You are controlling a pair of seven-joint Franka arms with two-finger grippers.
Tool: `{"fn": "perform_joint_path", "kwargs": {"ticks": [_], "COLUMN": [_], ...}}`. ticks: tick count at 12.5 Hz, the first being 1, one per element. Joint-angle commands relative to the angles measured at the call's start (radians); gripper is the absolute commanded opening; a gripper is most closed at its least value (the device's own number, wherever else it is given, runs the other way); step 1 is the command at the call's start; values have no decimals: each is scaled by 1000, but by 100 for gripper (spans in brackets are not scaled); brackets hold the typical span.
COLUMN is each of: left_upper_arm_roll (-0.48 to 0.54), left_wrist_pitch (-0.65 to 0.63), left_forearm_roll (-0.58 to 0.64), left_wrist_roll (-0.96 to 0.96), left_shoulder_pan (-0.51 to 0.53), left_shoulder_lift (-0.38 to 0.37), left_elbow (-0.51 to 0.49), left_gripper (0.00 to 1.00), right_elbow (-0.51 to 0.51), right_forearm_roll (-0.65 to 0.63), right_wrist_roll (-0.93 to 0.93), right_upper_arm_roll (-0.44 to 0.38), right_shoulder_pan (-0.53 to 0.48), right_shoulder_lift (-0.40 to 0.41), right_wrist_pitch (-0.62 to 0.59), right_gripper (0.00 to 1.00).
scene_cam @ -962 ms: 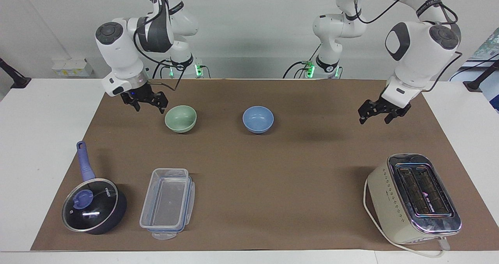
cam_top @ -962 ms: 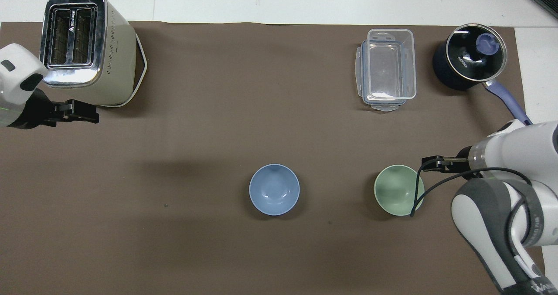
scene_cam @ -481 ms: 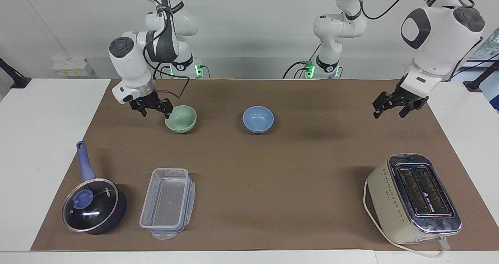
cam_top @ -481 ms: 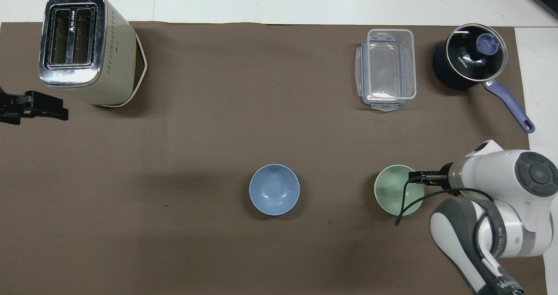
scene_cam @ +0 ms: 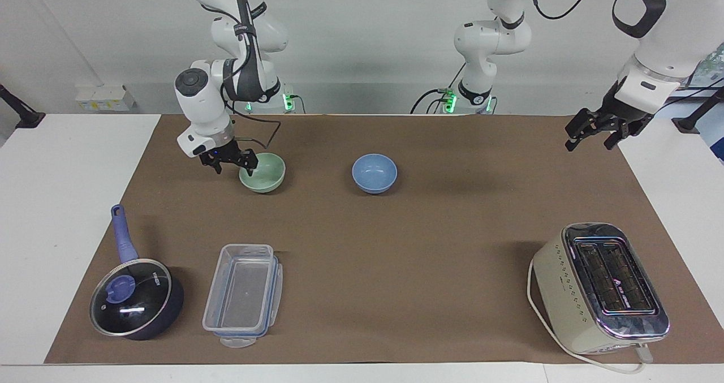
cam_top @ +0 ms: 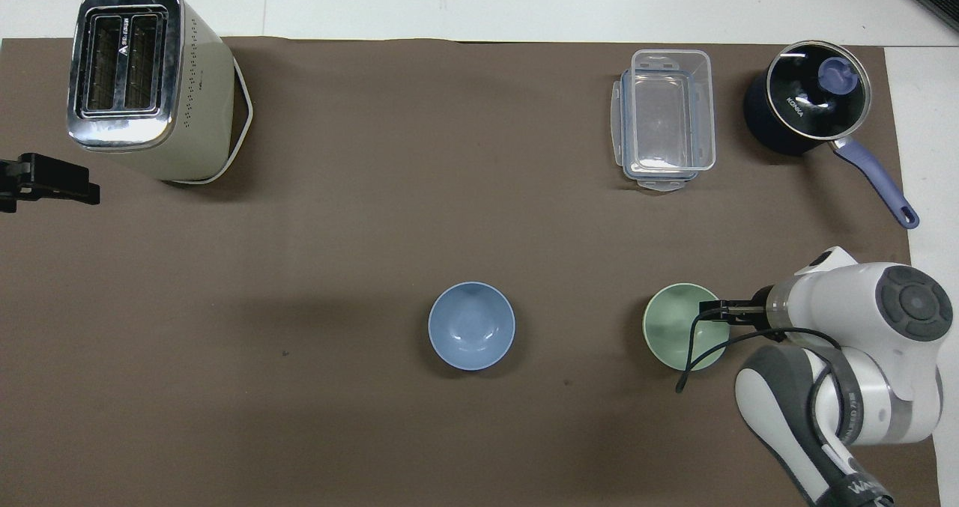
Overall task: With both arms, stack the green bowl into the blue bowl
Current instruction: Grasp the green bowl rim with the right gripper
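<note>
**Q:** What does the figure show, from the largest item down?

**A:** Brown mat (scene_cam: 396, 247) over the table. Toaster (scene_cam: 600, 287) at the left arm's end, farther from the robots than both bowls. Lidded pan (scene_cam: 136, 298) and clear container (scene_cam: 244, 292) at the right arm's end, also farther out. Blue bowl (scene_cam: 374, 173) mid-table, empty. Green bowl (scene_cam: 262, 172) beside it, toward the right arm's end, well apart from it.

**Q:** What has changed in the last second?

**A:** The right gripper (scene_cam: 233, 163) has dropped from above the mat to the green bowl's rim, on the side away from the blue bowl. One finger appears to sit inside the rim and one outside, jaws spread, though contact is hard to confirm from this range. The left gripper (scene_cam: 598, 129) has risen and drawn back toward its own edge of the mat; its fingers are spread.

**Q:** What does that mean for the task?

**A:** Probably the grasp stage: the rim pinch is set up but not closed. The green bowl rests on the mat, so lift and stacking remain. The left arm waits.
</note>
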Motion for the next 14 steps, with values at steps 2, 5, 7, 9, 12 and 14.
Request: {"fn": "perform_joint_path", "kwargs": {"ticks": [2,5,7,9,12,14], "left_upper_arm_roll": [-2,-4,-4,-4,-11,-15], "left_wrist_pitch": [-30,-30,-30,-30,-40,-47], "left_forearm_roll": [10,10,10,10,18,51], "left_wrist_roll": [6,6,6,6,6,6], "left_shoulder_pan": [19,10,7,7,2,2], "left_shoulder_lift": [3,3,3,3,-4,-9], "left_elbow": [15,15,15,15,18,24], "left_gripper": [100,100,100,100,100,100], "right_elbow": [-28,-26,-22,-19,-5,12], "right_forearm_roll": [26,26,28,29,29,29], "right_wrist_roll": [-44,-44,-39,-36,-30,-27], "right_upper_arm_roll": [3,3,3,3,3,9], "right_shoulder_pan": [-3,-2,23,29,30,49], "right_shoulder_lift": [3,3,-1,-6,-12,-26], "right_wrist_pitch": [25,24,19,18,13,1], "right_gripper": [85,64,43,18,0,0]}}
